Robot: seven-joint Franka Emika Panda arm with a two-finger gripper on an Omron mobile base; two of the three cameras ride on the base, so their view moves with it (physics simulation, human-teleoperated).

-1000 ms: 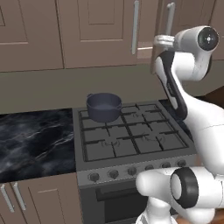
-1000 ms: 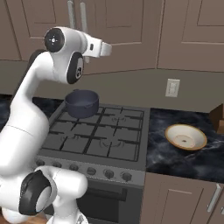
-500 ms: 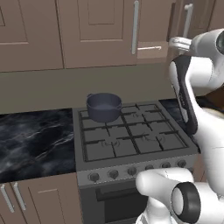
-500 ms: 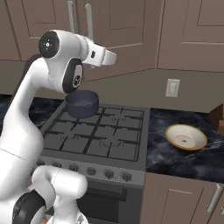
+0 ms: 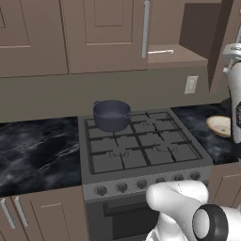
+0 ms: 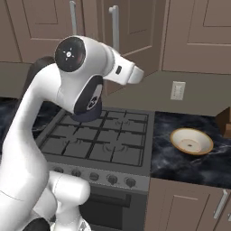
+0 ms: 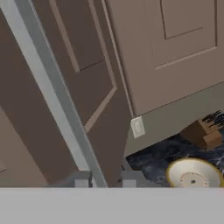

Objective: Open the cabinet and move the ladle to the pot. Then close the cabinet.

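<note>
Left base view, from the left edge across: black marbled counter point(image 5: 37, 153) fills the middle left, with low cabinets point(image 5: 42, 216) beneath it. The pot point(image 5: 111, 114) stands on the back left burner of the gas stove point(image 5: 141, 150) in the frame's centre. Above, the cabinet point(image 5: 108, 33) has its left door shut and its right door point(image 5: 226, 42) swung open at the upper right; the ladle point(image 5: 160, 51) lies on the exposed shelf. Lower right, a tan dish point(image 5: 219, 124) sits on the counter below a wall outlet point(image 5: 190, 84).

Hand view: the gripper point(image 7: 105, 179), at the bottom centre, has its jaws open around the door's silver bar handle point(image 7: 52, 96). A knife block point(image 7: 203, 131) shows at the right edge.
</note>
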